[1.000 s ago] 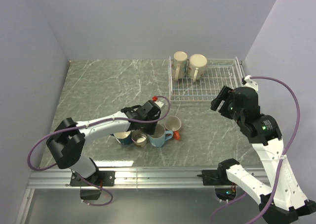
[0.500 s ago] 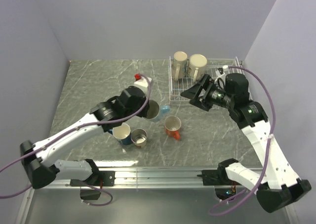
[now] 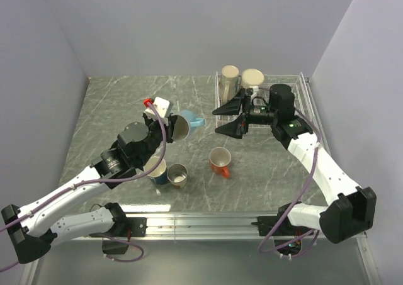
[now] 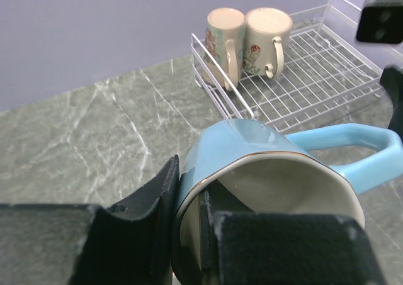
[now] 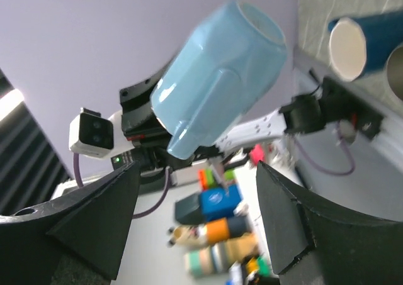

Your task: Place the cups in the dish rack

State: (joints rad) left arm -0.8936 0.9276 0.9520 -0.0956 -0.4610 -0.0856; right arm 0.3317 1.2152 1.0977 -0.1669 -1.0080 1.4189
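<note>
Left wrist view has my left fingers (image 4: 151,197) pinching the wall of the light blue mug (image 4: 252,153) at its rim, one finger inside the mouth and one outside. The mug lies on its side in the air, mouth toward me and handle sticking out to 3 o'clock. From the top view it hangs above the middle of the worktop (image 3: 119,102), clear of the surface. The rack (image 3: 303,79) sits at about 2 o'clock, with two cream mugs (image 3: 241,79) standing together in its 10 o'clock corner. My right fingers (image 3: 232,107) are spread wide, just beside the mug on its 3 o'clock side, between it and the rack, touching nothing. In the right wrist view the mug's base and faceted body show beyond the gap between them. I judge this mug to be glazed ceramic: rigid, slick, fairly heavy for a thin rim pinch, and likely to chip if it drops onto stone or knocks the wire. Held by one wall with the body hanging off to the side, it could swivel between my pads, so I would not swing it quickly. The safer hold for the right side looks like across the body near the base, where the flat facets give the pads something to seat on. The handle is narrower and would let the mug swing. The orange mug (image 3: 220,160), dark blue mug (image 3: 156,170) and grey mug (image 3: 177,175) stand on the worktop toward 6 o'clock, not yet loaded.
</note>
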